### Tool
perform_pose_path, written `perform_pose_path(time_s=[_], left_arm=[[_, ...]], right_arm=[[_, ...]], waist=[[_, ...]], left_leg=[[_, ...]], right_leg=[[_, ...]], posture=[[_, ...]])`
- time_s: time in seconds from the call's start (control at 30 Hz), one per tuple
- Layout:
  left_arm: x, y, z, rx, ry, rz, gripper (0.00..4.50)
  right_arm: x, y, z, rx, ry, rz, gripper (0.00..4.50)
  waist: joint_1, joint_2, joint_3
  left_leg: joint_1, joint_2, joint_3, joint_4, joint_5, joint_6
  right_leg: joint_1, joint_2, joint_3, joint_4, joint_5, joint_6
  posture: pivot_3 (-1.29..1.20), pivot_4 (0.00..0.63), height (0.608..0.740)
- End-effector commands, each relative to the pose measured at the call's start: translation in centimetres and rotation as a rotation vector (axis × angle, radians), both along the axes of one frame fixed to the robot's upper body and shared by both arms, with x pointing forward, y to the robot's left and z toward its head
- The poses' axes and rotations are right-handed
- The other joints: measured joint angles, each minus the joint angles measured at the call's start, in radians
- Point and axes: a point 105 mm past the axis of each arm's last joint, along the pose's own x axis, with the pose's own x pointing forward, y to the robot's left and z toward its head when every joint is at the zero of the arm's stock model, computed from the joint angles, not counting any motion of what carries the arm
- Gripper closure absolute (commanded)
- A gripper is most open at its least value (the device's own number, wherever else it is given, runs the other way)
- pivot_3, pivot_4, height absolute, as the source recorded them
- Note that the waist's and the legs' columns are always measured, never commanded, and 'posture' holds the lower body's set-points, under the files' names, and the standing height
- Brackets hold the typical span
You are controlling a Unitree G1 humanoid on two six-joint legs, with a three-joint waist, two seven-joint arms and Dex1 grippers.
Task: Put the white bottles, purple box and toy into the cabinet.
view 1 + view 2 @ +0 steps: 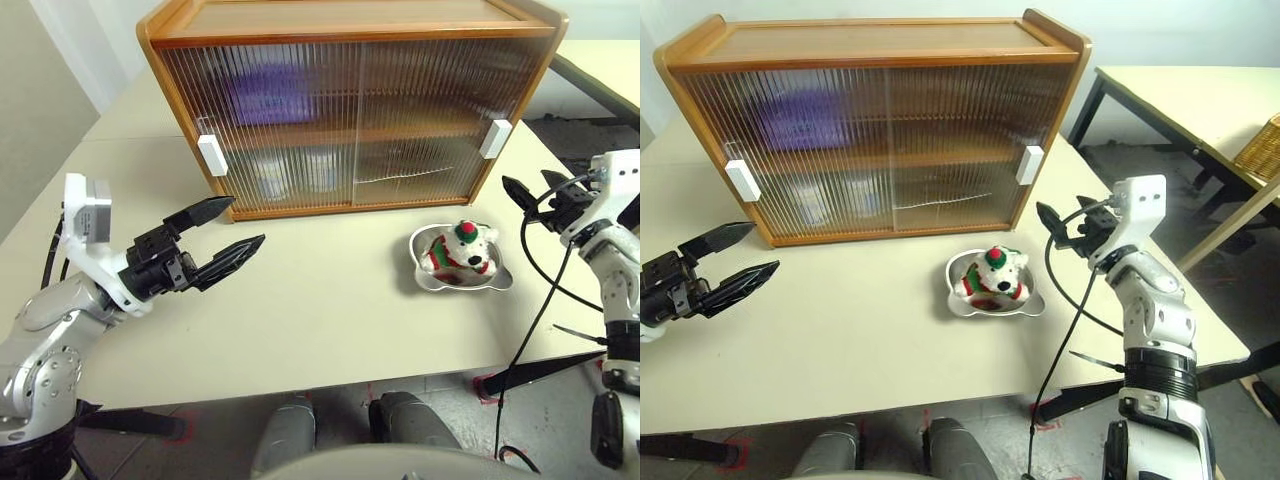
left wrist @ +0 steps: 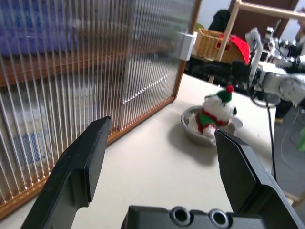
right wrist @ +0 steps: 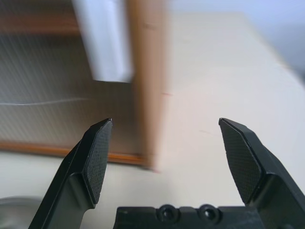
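We find the cabinet [image 1: 350,110] standing at the back of the counter [image 1: 320,310] with both ribbed doors drawn shut, the purple box [image 1: 268,92] showing as a blur on its upper shelf and the white bottles [image 1: 295,172] below, presumably already stowed. In front of the cabinet's right half, the toy [image 1: 462,250] sits in a steel bowl [image 1: 450,282], so we judge it the one item left to load. Our right tool [image 1: 528,192] hangs wide and empty beside the cabinet's right handle [image 1: 495,138], probably to slide that door, while our left tool [image 1: 222,234] waits wide and empty near the left handle [image 1: 211,155].
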Motion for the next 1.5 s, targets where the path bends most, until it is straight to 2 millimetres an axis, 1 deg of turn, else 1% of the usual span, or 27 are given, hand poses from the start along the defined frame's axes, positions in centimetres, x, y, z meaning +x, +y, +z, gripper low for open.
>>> perform_pose_path(time_s=[0.03, 0.07, 0.1, 0.17, 0.3, 0.4, 0.5, 0.53, 0.57, 0.73, 0.9, 1.17, 1.37, 1.5], left_arm=[[-0.3, -0.1, -0.7, 0.071, 0.002, -0.025, 0.02], [-0.3, -0.2, -0.8, 0.079, 0.004, -0.031, 0.02], [-0.3, -0.2, -0.8, 0.081, 0.003, -0.034, 0.0], [-0.3, -0.2, -0.8, 0.079, -0.001, -0.036, 0.0], [-0.7, -0.3, -0.5, 0.069, -0.009, -0.074, 0.0], [-1.2, -0.1, -0.5, 0.069, -0.018, -0.104, 0.0], [-1.5, 0.2, -0.6, 0.077, -0.037, -0.121, 0.0], [-1.6, 0.3, -0.7, 0.082, -0.042, -0.126, 0.0], [-1.7, 0.4, -1.0, 0.092, -0.04, -0.13, 0.0], [-1.9, 0.8, -2.4, 0.156, -0.041, -0.127, 0.0], [-1.3, 1.0, -2.9, 0.093, -0.05, -0.058, 0.0], [-1.5, 0.5, -3.0, 0.065, -0.064, -0.056, 0.0], [-1.5, 0.2, -3.3, 0.077, -0.055, -0.08, 0.0], [-1.6, 0.1, -3.9, 0.093, -0.028, -0.094, 0.0]], right_arm=[[-0.1, 0.1, 0.3, 0.039, -0.019, 0.041, 0.0], [-0.2, 0.5, 0.5, 0.035, -0.031, 0.067, 0.0], [-0.3, 0.9, 0.9, 0.034, -0.056, 0.087, 0.18], [-0.3, 1.1, 1.8, 0.068, -0.106, 0.097, 0.62], [-0.5, 0.5, 2.8, 0.062, -0.173, 0.063, 2.06], [-0.5, -0.2, 3.4, 0.065, -0.211, 0.018, 3.28], [-0.1, 0.0, 3.6, 0.074, -0.224, -0.007, 4.37], [0.0, 0.1, 3.7, 0.077, -0.224, -0.012, 4.47], [0.2, 0.5, 3.5, 0.076, -0.22, -0.011, 4.47], [0.9, 2.5, 3.1, 0.086, -0.208, -0.014, 4.47], [1.4, 3.4, 3.1, 0.093, -0.201, -0.019, 4.47], [1.9, 3.8, 3.4, 0.088, -0.197, -0.031, 4.47], [2.1, 3.2, 3.5, 0.059, -0.201, -0.075, 4.47], [2.2, 2.3, 3.7, 0.045, -0.212, -0.122, 4.47]], waist=[[0.0, 0.0, 0.0], [-0.001, 0.001, 0.0], [-0.001, 0.001, 0.0], [-0.001, 0.001, -0.001], [-0.002, 0.001, -0.001], [-0.003, 0.001, -0.001], [-0.004, 0.002, -0.001], [-0.004, 0.002, -0.001], [-0.005, 0.002, -0.001], [-0.007, 0.003, -0.001], [-0.005, 0.004, -0.001], [-0.005, 0.004, -0.001], [-0.005, 0.004, -0.001], [-0.005, 0.004, -0.001]], left_leg=[[0.0, 0.0, 0.0, 0.0, 0.0, 0.0], [0.0, 0.0, 0.0, 0.0, 0.0, 0.0], [0.0, 0.001, 0.0, 0.0, 0.0, 0.0], [0.0, 0.001, 0.0, 0.0, 0.0, 0.0], [0.0, 0.001, 0.0, 0.0, 0.0, 0.0], [0.0, 0.002, 0.0, 0.0, 0.0, 0.0], [0.0, 0.005, 0.0, -0.001, 0.0, 0.0], [0.0, 0.007, 0.0, -0.001, 0.0, 0.0], [0.0, 0.011, 0.001, -0.001, 0.0, 0.0], [-0.002, 0.013, 0.002, -0.002, 0.0, 0.0], [-0.006, 0.013, 0.001, -0.002, 0.001, 0.001], [-0.007, 0.013, 0.002, -0.002, 0.001, 0.001], [-0.007, 0.013, 0.001, -0.002, 0.001, 0.001], [-0.007, 0.013, 0.001, -0.002, 0.001, 0.001]], right_leg=[[0.0, 0.0, 0.0, 0.0, -0.001, 0.001], [0.0, 0.0, 0.0, 0.0, -0.001, 0.001], [0.0, 0.0, 0.0, 0.0, 0.001, -0.003], [0.0, 0.0, 0.0, 0.0, 0.002, -0.005], [0.0, 0.0, 0.0, 0.0, 0.002, -0.007], [0.0, 0.0, 0.0, 0.0, 0.002, -0.007], [-0.001, 0.0, 0.0, 0.0, 0.002, -0.007], [-0.001, 0.0, 0.0, 0.0, 0.002, -0.007], [-0.001, 0.0, 0.0, 0.0, 0.002, -0.008], [-0.005, 0.002, 0.0, 0.002, 0.002, -0.008], [-0.01, 0.002, 0.0, 0.004, 0.004, -0.008], [-0.01, 0.001, -0.001, 0.004, 0.004, -0.007], [-0.01, 0.002, -0.001, 0.004, 0.003, -0.008], [-0.01, 0.001, 0.0, 0.004, 0.003, -0.008]], posture=[[-0.01, 0.035, 0.74], [-0.02, 0.039, 0.74], [-0.02, 0.039, 0.74], [-0.02, 0.04, 0.74], [-0.02, 0.042, 0.74], [-0.02, 0.043, 0.74], [-0.01, 0.045, 0.74], [-0.01, 0.045, 0.74], [-0.01, 0.045, 0.74], [-0.01, 0.051, 0.74], [-0.01, 0.054, 0.74], [0.0, 0.057, 0.74], [0.0, 0.06, 0.74], [0.0, 0.058, 0.74]])
